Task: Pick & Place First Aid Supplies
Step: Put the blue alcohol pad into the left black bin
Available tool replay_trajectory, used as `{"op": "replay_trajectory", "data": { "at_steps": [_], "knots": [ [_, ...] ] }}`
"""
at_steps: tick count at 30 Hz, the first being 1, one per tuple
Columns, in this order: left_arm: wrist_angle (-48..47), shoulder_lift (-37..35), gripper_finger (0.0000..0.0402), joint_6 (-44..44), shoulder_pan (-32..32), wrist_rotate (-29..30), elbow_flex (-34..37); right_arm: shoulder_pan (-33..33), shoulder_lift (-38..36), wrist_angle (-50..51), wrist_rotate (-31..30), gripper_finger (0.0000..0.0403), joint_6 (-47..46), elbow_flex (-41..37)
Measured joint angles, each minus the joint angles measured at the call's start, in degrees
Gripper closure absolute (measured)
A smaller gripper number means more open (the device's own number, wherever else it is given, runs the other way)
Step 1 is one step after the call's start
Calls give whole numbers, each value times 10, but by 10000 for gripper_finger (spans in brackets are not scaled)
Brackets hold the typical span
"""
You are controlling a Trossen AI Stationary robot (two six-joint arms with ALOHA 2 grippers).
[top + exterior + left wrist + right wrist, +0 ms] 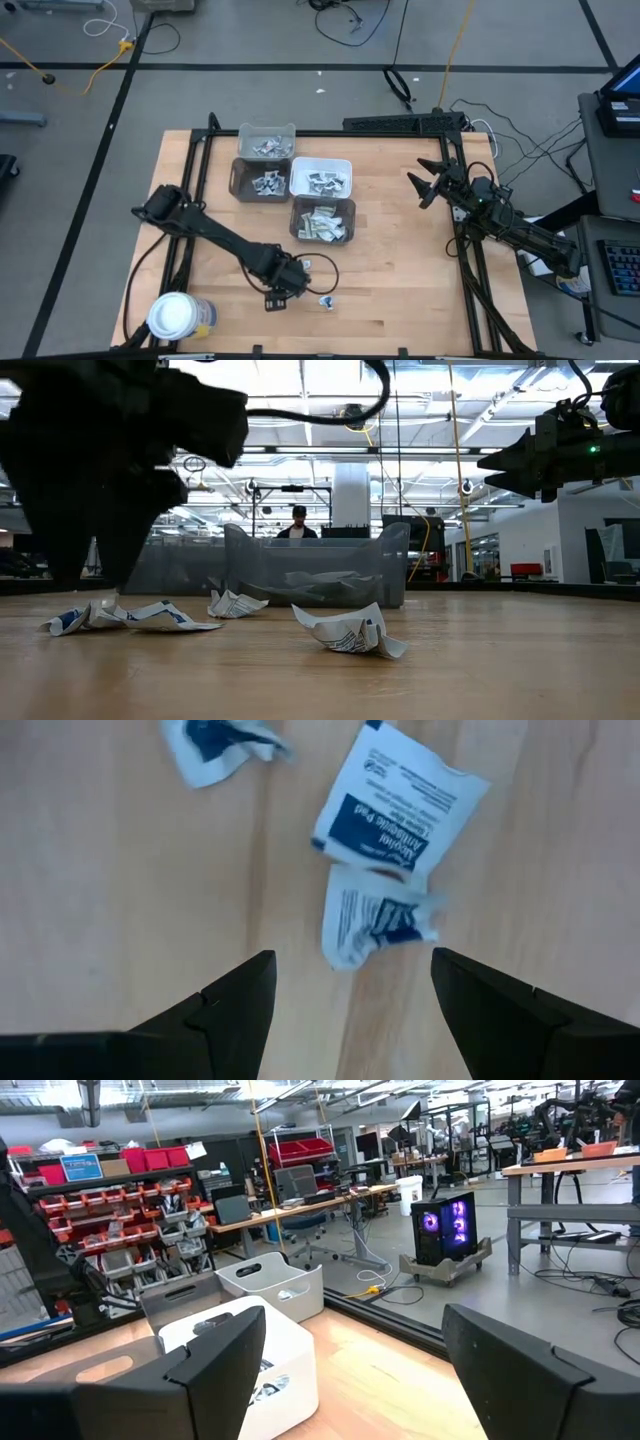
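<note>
Wooden boards form the table (400, 270), which is framed by black rails and set on a grey floor crossed with cables, as seen from above. Four bins (321, 222) are clustered near the table's far middle, each filled with packets. One white-lidded jar (172, 315) is seen at the near left corner. The left gripper (284, 297) is lowered near the front edge, beside a loose packet (327, 301); the right gripper (424, 186) is held raised at the right, jaws apart.

From table height, four crumpled packets (350, 632) are counted on the wood, with a translucent bin behind them and a person standing far back in a brightly lit workshop.

Through the left wrist camera, the jaws are seen spread above three packets, the blue-printed one (398, 812) lying flat against a crumpled one.

Through the right wrist camera, open fingers (215, 1355) frame bins, red storage shelves and workbenches.
</note>
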State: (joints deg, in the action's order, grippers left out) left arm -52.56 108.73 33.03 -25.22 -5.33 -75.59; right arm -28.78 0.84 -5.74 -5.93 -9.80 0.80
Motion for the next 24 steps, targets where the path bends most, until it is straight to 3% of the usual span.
{"op": "replay_trajectory", "data": {
  "at_steps": [14,18,24],
  "knots": [
    [30,59,137,-10,-18,12,-2,0,0,0,0,105,0,0],
    [25,60,192,-10,-15,19,-2,0,0,0,0,105,0,0],
    [23,60,335,-30,-13,20,-1,0,0,0,0,105,0,0]
  ]
}}
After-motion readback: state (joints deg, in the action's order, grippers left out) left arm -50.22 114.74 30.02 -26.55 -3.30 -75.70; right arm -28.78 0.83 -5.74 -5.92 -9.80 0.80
